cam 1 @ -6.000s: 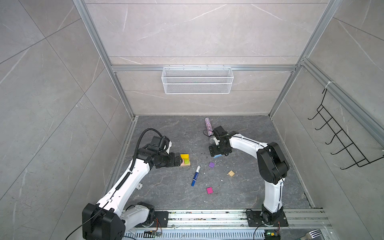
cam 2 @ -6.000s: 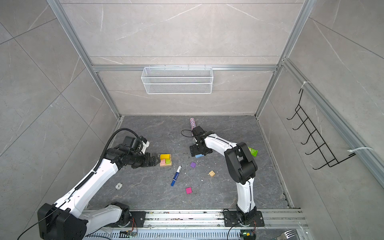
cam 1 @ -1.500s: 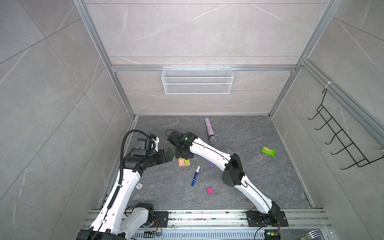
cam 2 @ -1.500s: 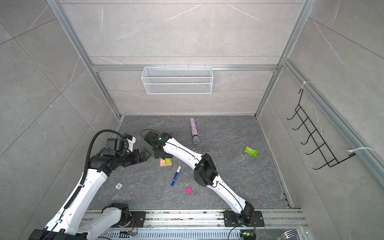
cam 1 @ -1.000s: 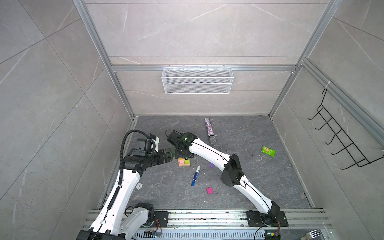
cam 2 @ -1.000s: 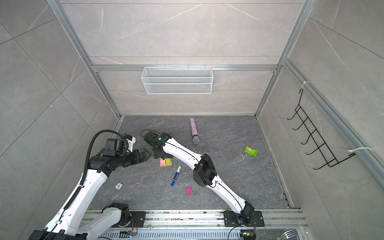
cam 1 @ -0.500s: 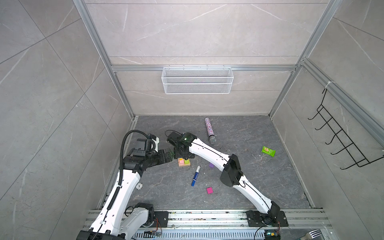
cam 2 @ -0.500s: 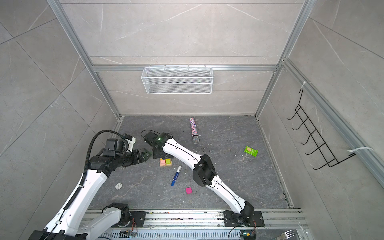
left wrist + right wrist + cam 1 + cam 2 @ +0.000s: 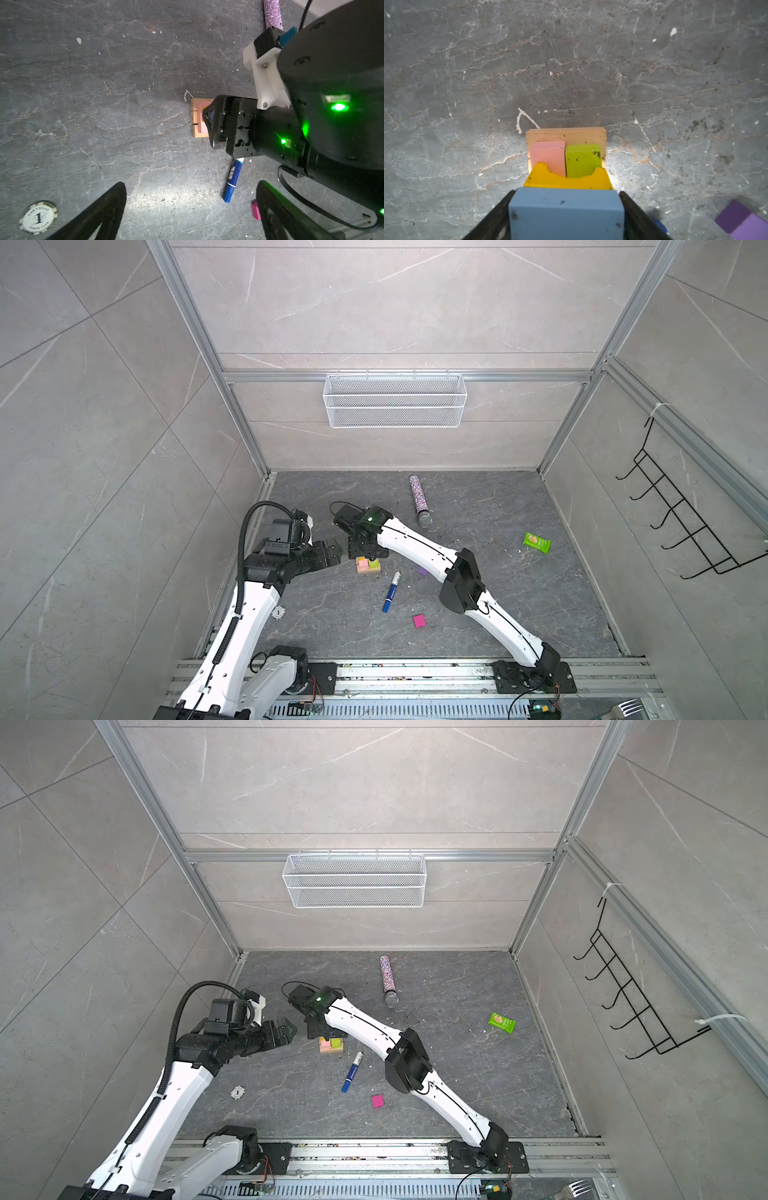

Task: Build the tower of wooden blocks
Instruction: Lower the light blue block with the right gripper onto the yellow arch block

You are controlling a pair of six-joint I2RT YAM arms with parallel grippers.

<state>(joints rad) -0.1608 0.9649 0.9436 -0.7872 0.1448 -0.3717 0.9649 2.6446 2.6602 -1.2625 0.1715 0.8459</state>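
Note:
The tower (image 9: 368, 566) (image 9: 331, 1045) stands left of the floor's middle: tan bars (image 9: 565, 134) at the bottom, a pink block (image 9: 548, 153) and a lime-green block (image 9: 582, 158) on them, a yellow arch (image 9: 566, 180) above. My right gripper (image 9: 368, 551) (image 9: 565, 197) hangs right over it, shut on a light-blue block (image 9: 565, 212) that sits against the arch. My left gripper (image 9: 332, 551) (image 9: 192, 187) is open and empty, just left of the tower. Loose on the floor lie a magenta block (image 9: 419, 620) and a purple block (image 9: 423, 571) (image 9: 741, 220).
A blue-and-white marker pen (image 9: 392, 591) lies just in front of the tower. A glittery tube (image 9: 419, 499) lies toward the back, a green packet (image 9: 537, 542) at the right, a poker chip (image 9: 277, 612) beside the left arm. A wire basket (image 9: 395, 400) hangs on the back wall.
Six seconds ago the right gripper was at the floor's middle; it now holds the light-blue block over the tower. The left gripper has backed off the tower. The left gripper moved slightly in the last second.

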